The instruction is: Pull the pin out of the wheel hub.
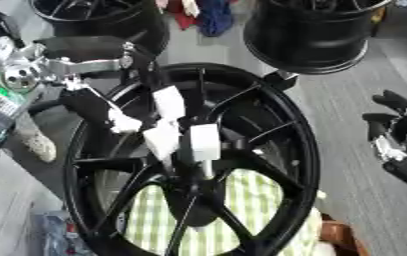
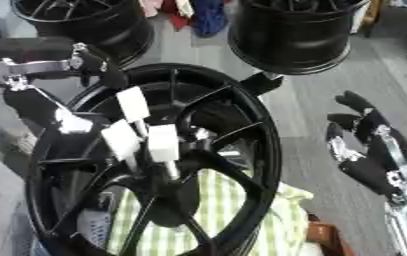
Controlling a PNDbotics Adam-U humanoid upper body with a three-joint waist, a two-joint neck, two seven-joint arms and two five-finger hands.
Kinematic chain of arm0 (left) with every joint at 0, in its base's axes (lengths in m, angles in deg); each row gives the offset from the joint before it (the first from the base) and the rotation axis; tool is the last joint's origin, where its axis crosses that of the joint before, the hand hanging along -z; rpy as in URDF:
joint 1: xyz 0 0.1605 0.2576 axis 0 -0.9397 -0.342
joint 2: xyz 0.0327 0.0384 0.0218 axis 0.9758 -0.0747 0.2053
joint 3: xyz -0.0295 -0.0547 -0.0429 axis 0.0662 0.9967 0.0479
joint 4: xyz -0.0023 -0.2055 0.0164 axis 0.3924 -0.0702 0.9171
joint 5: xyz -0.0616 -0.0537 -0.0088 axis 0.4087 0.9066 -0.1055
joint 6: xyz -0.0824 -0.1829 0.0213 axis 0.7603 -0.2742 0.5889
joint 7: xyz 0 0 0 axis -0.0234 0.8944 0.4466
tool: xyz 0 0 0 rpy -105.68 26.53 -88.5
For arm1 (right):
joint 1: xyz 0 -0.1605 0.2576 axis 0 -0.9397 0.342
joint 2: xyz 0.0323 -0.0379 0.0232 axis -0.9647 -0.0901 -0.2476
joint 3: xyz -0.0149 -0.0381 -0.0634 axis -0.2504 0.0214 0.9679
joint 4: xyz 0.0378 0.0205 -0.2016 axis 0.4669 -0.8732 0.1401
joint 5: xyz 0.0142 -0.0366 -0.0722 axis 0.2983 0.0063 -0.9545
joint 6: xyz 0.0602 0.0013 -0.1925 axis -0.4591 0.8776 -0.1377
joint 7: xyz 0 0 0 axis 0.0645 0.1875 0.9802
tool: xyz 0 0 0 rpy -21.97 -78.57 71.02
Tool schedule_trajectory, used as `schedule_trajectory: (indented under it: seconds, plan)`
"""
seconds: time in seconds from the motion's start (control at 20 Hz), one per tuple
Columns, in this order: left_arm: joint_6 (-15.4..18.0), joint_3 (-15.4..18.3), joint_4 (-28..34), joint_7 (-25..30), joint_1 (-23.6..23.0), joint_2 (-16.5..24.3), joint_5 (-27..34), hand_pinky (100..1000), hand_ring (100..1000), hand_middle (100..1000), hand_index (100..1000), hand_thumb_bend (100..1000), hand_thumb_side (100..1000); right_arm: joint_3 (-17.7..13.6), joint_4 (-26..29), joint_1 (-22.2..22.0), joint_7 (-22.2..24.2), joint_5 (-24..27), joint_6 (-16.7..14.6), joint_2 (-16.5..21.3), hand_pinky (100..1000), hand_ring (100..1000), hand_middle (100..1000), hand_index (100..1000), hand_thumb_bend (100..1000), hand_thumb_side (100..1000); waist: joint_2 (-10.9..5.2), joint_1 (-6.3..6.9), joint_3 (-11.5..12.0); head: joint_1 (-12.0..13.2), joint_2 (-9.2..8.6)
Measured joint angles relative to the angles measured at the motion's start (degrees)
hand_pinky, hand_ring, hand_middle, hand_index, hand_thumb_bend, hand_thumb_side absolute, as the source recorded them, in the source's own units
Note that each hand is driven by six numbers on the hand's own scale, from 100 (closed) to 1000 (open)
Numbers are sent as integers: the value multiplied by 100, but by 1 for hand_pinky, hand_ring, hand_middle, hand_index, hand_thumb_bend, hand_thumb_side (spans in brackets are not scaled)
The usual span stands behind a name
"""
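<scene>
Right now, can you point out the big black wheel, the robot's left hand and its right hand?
wheel [image 1: 281, 120]: left eye view, on the bare black rim at its right side.
left hand [image 1: 167, 132]: left eye view, on a white-tipped finger over the hub.
right hand [image 2: 364, 150]: right eye view, on the dark palm.

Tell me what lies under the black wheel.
Through the spokes of the wheel, a green-and-white checked cloth shows. The left hand, fingers at the hub, leaves the pins in view; the surface beneath the cloth is hidden.
</scene>
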Motion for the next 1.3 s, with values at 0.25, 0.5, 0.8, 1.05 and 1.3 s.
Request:
schedule_trajectory:
  seconds: [0.25, 0.5, 0.8, 1.05, 1.3]
  plan:
    - [-15, -61, 113, 148, -13, 56, 54, 516, 637, 655, 839, 346, 467, -1, -1, -2, 0, -1, 0, 22, 850, 803, 911, 974, 100, 363, -13, 31, 6, -16, 0]
    - [-8, -174, 252, 328, -12, 95, 122, 509, 631, 654, 841, 346, 467, -1, -2, -3, 0, -1, 0, 39, 850, 803, 911, 974, 100, 363, -19, 31, 7, -17, 0]
    - [-30, -332, 375, 536, -10, 95, 198, 514, 650, 671, 845, 346, 469, -1, -3, -4, 0, -1, 0, 40, 850, 803, 910, 974, 100, 362, -20, 31, 7, -17, 0]
    - [-50, -491, 366, 651, -10, 64, 196, 529, 650, 689, 846, 346, 465, -1, -4, -4, 0, -2, 0, 40, 850, 803, 910, 974, 100, 361, -21, 31, 6, -16, 0]
    - [-6, -600, 325, 704, -9, -46, 131, 536, 641, 695, 844, 336, 455, 0, -4, -4, 2, -2, -1, 40, 850, 803, 910, 974, 100, 361, -23, 28, -5, -14, 0]
